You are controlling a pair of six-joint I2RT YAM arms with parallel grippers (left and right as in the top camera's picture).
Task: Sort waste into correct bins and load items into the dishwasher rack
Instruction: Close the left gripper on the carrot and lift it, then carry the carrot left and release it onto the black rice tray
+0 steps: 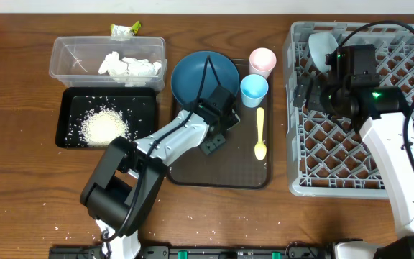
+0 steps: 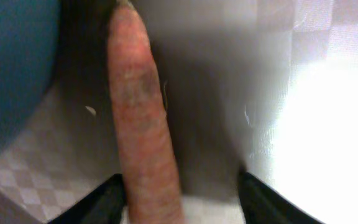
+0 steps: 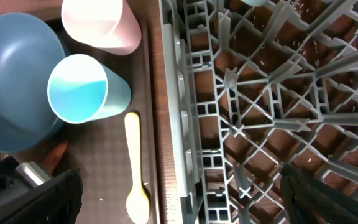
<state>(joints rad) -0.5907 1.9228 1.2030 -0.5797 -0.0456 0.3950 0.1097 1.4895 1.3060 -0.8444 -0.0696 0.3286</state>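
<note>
Serving tray (image 2: 30,163) bears the carrot (image 2: 143,124) within the parted left gripper (image 2: 180,188); right gripper (image 3: 179,180) gapes too.

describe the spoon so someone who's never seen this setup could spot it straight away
Find the big grey rack on the robot's right; beside it, to its left, lies a dark-brown flat tray. The spoon lies along that tray's right edge, just robot-side of the light blue cup. It is the only long, thin, pale yellow thing there.
</note>
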